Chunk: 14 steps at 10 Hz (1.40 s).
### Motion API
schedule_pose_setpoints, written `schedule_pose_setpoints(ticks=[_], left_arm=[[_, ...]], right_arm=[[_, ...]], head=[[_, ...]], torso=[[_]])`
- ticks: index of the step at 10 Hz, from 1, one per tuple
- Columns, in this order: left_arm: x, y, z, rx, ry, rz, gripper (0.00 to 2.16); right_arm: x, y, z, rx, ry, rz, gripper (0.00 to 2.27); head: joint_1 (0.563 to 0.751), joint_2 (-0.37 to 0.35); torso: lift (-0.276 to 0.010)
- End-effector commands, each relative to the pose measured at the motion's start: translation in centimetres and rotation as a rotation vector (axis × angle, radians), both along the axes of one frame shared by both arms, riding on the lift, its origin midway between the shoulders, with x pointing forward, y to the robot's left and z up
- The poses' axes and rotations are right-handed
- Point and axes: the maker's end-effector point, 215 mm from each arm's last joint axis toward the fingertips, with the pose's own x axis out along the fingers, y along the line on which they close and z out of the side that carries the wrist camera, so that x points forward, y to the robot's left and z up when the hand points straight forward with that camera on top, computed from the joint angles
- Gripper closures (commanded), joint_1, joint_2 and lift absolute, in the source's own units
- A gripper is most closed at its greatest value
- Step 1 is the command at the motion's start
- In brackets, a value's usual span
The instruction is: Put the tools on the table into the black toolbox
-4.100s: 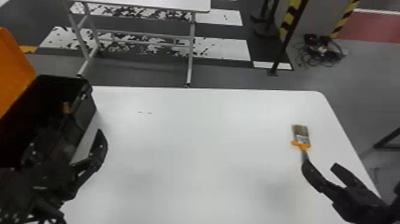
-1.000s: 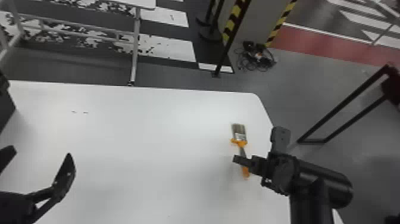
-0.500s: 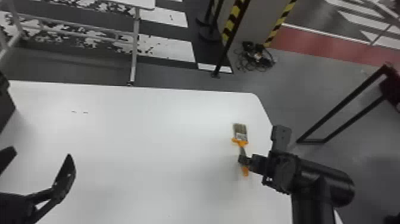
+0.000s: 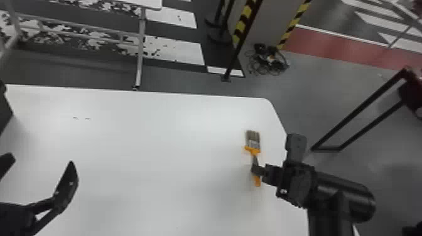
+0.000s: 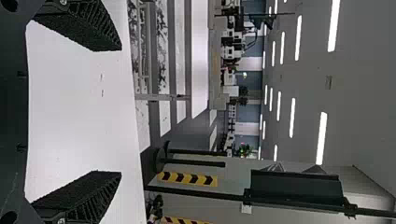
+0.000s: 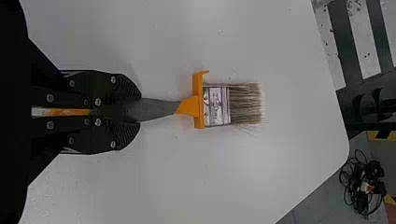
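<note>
In the head view my right gripper [image 4: 258, 170] is at the table's right side, shut on the grey and orange handle of a paintbrush [image 4: 253, 147]. The right wrist view has the gripper [image 6: 130, 111] with both fingers against the handle, and the brush [image 6: 217, 106] with its bristles pointing away from it. My left gripper [image 4: 37, 163] stands open over the table's left side, nothing between its fingers; in the left wrist view the gripper [image 5: 119, 112] is wide apart. A dark piece of the black toolbox [image 4: 4, 109] shows at the head view's left edge.
The white table [image 4: 141, 131] has a rounded far right corner. Beyond it are a second table's metal legs [image 4: 140, 53], a striped post [image 4: 243, 28] and cables [image 4: 268, 61] on the floor. A black frame [image 4: 361, 109] stands off to the right.
The head view has turned to the right since the earliest frame. My right gripper has reached the brush handle and shut on it, while my left gripper stays open.
</note>
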Motion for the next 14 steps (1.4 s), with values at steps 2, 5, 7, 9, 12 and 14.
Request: schedule_pose_setpoints(ticks=[2, 5, 7, 9, 12, 14], left_arm=[[0.5, -0.1, 0.9, -0.003, -0.018, -0.001, 0.04], [1.5, -0.6, 2.4, -0.007, -0.017, -0.02, 0.04], [1.8, -2.3, 2.4, -0.03, 0.02, -0.07, 0.04], [2.1, -4.0, 2.3, -0.08, 0.059, -0.107, 0.04], [2.5, -5.2, 1.3, -0.194, 0.166, -0.154, 0.03], [2.3, -7.0, 0.4, -0.275, 0.272, -0.206, 0.03]], right_arm=[[0.2, 0.0, 1.6, -0.015, -0.041, 0.009, 2.24], [0.5, 0.7, 4.2, -0.033, -0.114, 0.034, 2.24], [0.3, 1.9, 5.1, -0.039, -0.156, 0.064, 2.24], [0.1, 3.5, 5.7, -0.023, -0.2, 0.092, 2.24], [0.1, 6.7, 7.6, -0.037, -0.276, 0.171, 2.24], [0.4, 9.2, 9.3, -0.035, -0.326, 0.224, 2.24]], head=[[0.695, -0.347], [0.695, -0.339], [0.695, -0.34], [0.695, -0.342], [0.695, -0.338], [0.695, -0.315]], torso=[[-0.075], [-0.075], [-0.075], [-0.075], [-0.075], [-0.075]])
